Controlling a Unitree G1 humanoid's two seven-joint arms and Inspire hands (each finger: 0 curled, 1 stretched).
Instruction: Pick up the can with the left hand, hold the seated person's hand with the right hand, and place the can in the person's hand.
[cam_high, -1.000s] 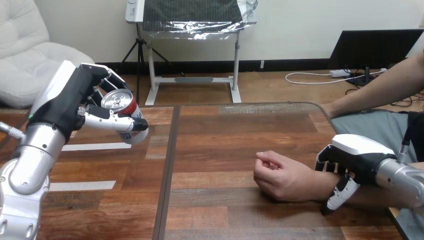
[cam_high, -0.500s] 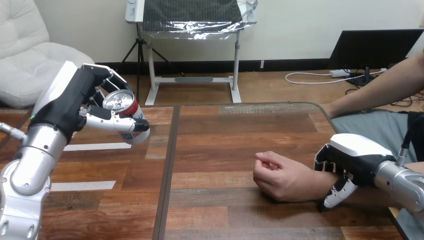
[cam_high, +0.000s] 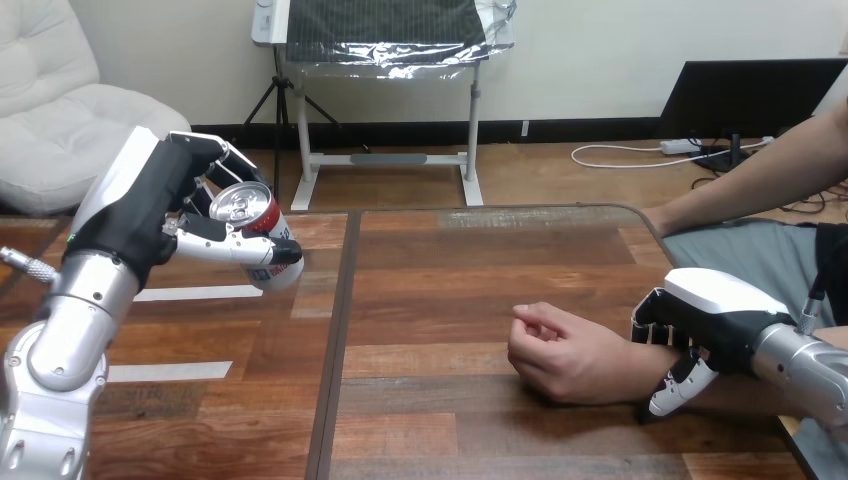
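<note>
Left hand (cam_high: 140, 205): clamped round the can (cam_high: 258, 232), held up at the far left, a touch further right than before.
Right hand (cam_high: 705, 315): still curled round the person's wrist (cam_high: 625, 362).
Person's hand (cam_high: 560, 352): loose fist on the table (cam_high: 430, 260), unmoved.

Scene was bright and evenly lit, probably from overhead. The table (cam_high: 440, 300) was glossy, with a pale sheen along its far edge and a duller near side. Lid of the can (cam_high: 262, 215) caught a small highlight. White shell of the right hand (cam_high: 715, 298) read bright, not washed out. The person's hand (cam_high: 560, 355) threw a short, soft shadow onto the wood beneath it.
</note>
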